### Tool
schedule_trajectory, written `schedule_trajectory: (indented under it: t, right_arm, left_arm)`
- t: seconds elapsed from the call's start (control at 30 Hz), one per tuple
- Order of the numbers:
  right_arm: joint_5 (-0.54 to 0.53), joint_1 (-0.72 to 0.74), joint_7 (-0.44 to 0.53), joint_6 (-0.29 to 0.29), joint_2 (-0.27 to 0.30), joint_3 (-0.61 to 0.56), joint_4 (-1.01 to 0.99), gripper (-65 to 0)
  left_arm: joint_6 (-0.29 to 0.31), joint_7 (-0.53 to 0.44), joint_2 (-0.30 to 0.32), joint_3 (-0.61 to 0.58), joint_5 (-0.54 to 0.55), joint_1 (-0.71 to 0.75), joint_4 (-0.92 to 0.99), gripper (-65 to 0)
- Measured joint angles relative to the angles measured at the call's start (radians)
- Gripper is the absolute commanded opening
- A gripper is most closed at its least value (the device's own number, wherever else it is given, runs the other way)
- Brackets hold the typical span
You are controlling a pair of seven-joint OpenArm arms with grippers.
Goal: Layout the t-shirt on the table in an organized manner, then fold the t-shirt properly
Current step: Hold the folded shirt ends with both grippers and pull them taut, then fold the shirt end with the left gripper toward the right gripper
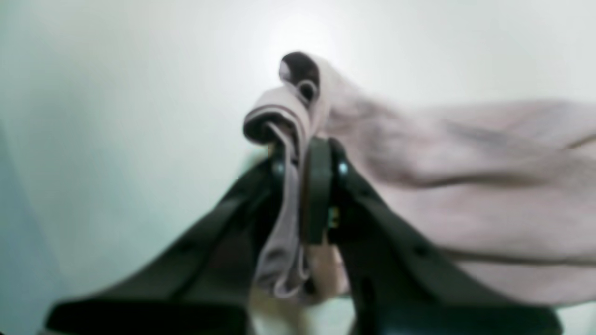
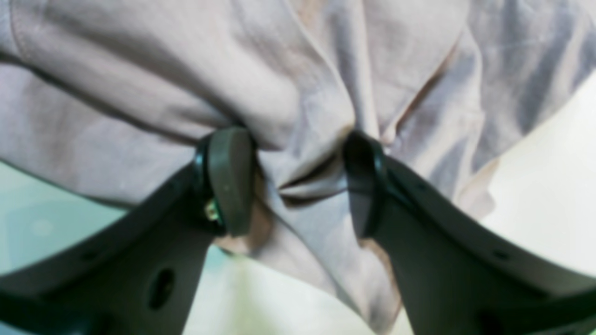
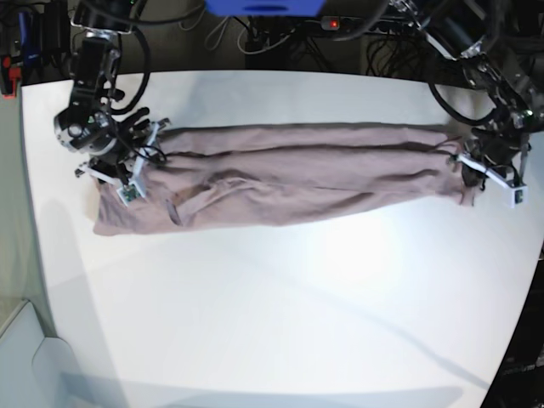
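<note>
Two pincers are on the t-shirt (image 3: 297, 183), stretched long across the far half of the white surface (image 3: 280, 323): the left pincer (image 1: 302, 167) is pressed together on a bunched edge, while the right pincer (image 2: 298, 181) is spread with a gathered fold between its pads, grip not confirmed. Cloth could be pulled out of the wider right hold if tension is raised. Full layout is shown only by the base view; pad contact only by the wrist views.
</note>
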State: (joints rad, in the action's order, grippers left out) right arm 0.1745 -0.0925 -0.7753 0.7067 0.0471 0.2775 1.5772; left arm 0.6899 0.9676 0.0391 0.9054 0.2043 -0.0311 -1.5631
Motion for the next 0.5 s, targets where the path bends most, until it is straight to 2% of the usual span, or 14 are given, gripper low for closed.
schedule_trajectory:
  t: [0.2,0.3,0.43,0.47,0.5]
  right_arm:
    - [0.001,0.000,-0.001,0.000,0.000,-0.001,0.000,-32.4]
    - [0.001,0.000,-0.001,0.000,0.000,-0.001,0.000,-32.4]
    - [-0.001,0.000,0.002,0.000,0.000,-0.001,0.000,-32.4]
    - [-0.004,0.000,0.000,0.000,0.000,-0.001,0.000,-32.4]
    - [-0.004,0.000,0.000,0.000,0.000,-0.001,0.000,-32.4]
  left_arm:
    - [0.006,0.080,-0.122,-0.100,-0.004,0.007,-0.217,-64.8]
    - [-0.006,0.079,-0.193,-0.187,-0.001,0.026,-0.277,-64.8]
    - [-0.150,0.075,-0.200,-0.337,0.001,0.048,-0.291,-64.8]
    - [-0.193,0.057,-0.190,-0.386,-0.005,0.055,-0.291,-64.8]
    - [-0.211,0.026,-0.187,-0.438,-0.003,0.068,-0.290,-64.8]
